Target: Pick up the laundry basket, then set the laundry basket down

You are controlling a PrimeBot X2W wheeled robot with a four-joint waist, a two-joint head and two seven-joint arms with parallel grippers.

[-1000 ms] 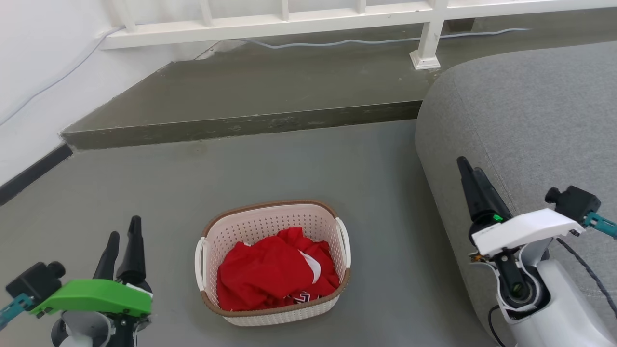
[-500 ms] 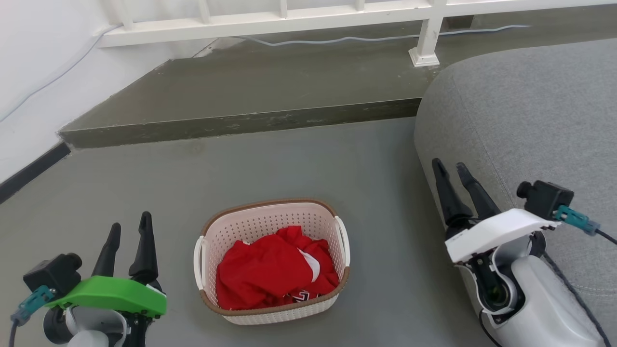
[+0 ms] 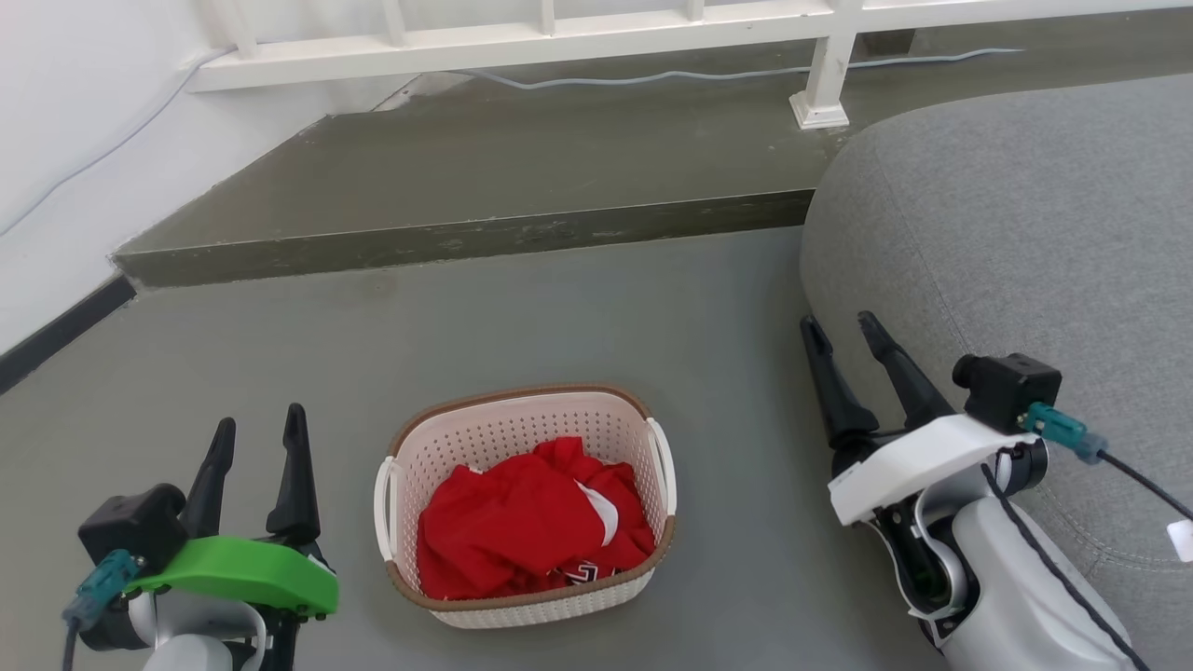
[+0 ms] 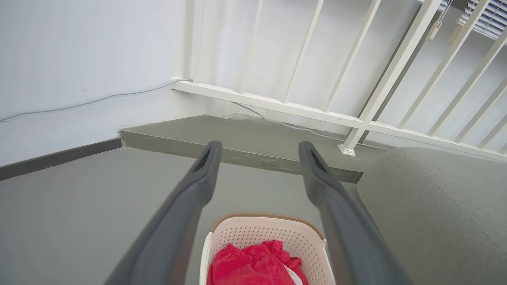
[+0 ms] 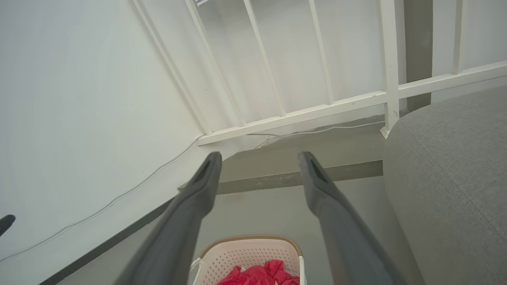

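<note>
The left gripper (image 3: pixel 260 417) is capped in green, the right gripper (image 3: pixel 838 320) in white; each is fitted with 2 dark fingers (image 3: pixel 296 466) and a teal plug (image 3: pixel 1058 430).

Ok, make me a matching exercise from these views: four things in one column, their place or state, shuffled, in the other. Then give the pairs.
Things
1. laundry basket
2. red garment
3. left pincer
4. right pincer

Place or state
A. lies inside the basket
B. open, next to the grey sofa
C. stands on the floor between the two pincers
D. open, green cover on its wrist

Pairs: 1-C, 2-A, 3-D, 4-B
</note>
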